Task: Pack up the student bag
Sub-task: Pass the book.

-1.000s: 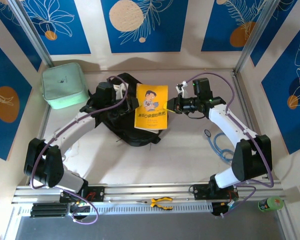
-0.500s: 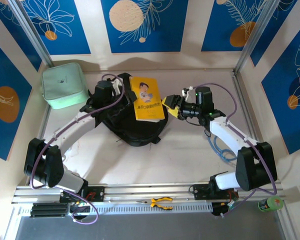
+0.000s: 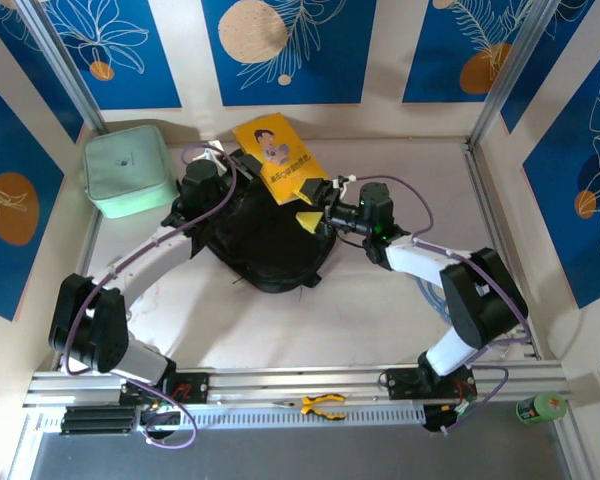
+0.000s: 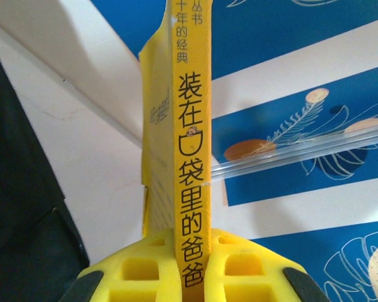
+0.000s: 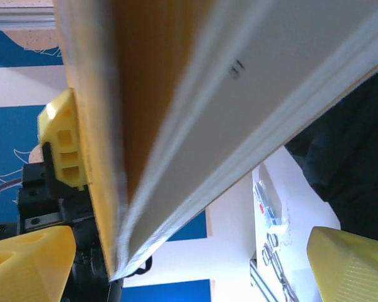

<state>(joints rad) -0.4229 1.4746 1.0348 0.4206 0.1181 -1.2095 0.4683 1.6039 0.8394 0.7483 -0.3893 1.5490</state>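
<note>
The yellow book (image 3: 272,155) stands tilted above the back edge of the student bag (image 3: 265,240), a black backpack lying flat mid-table. My left gripper (image 3: 240,168) is shut on the book; in the left wrist view its yellow fingers (image 4: 145,270) clamp the spine (image 4: 189,126), with my left gripper (image 4: 190,251) pointing nearly level at the wall. My right gripper (image 3: 313,205) stands open just right of the book's lower corner. In the right wrist view the book's page edge (image 5: 195,82) runs between the wide-apart tips of my right gripper (image 5: 189,261) without touching them, and the bag (image 5: 359,145) lies to the right.
A mint-green zip case (image 3: 128,170) sits at the back left against the wall. A blue cable (image 3: 435,295) lies partly under the right arm. Yellow-handled pliers (image 3: 323,404) rest on the front rail, and a green bottle (image 3: 540,407) stands at the front right.
My right gripper has opened and let go of the book, and slid left. The left gripper has carried the book back and left, tilting it over the bag's far edge.
</note>
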